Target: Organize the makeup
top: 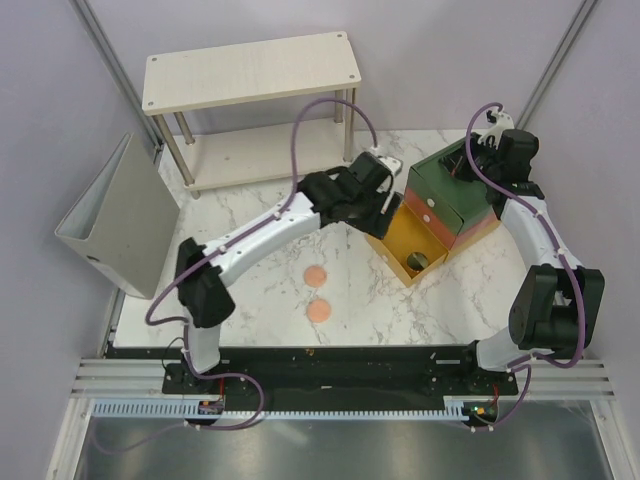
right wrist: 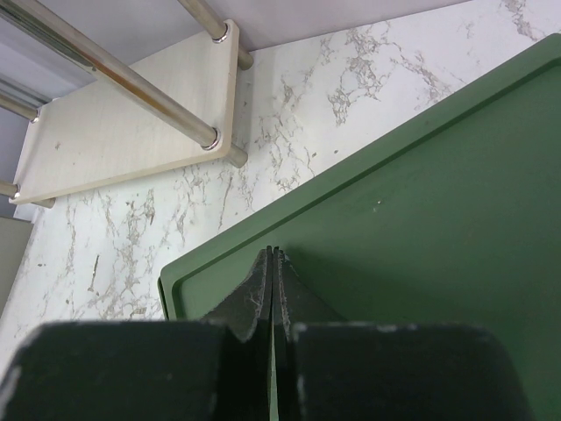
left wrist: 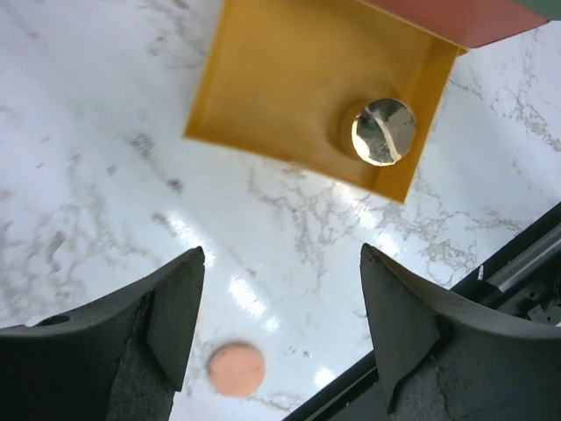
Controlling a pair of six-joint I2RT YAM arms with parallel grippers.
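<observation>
Two peach-pink discs [top: 315, 274] lie flat on the bare desk [top: 260, 300], near each other but apart, in front of the drawer box [top: 450, 175]. They look thin, light and rigid. With so little height above the smooth marble, they will probably slide away rather than lift if pushed. The best hold is likely across the rim, with the fingertips brought right down to the desk on either side, since a pinch from above would have nothing to bite on.

One dark jar [top: 417, 261] with a shiny gold top already sits in a corner of the open yellow drawer [top: 398, 240]. It is round and glossy, so it would probably slip unless squeezed across its middle. No tubes show in any view, so the count here is two discs and one jar.

The left claw [left wrist: 280, 263] stands wide and empty above the desk, just beside the drawer's near edge. One disc shows below it in the left wrist view.

The right claw [right wrist: 274, 259] is pressed fully together, holding nothing, at the green top of the box. Whether it touches the top I cannot tell.

Farther out stand one pale two-tier shelf [top: 250, 70] and one grey binder [top: 115, 225].
</observation>
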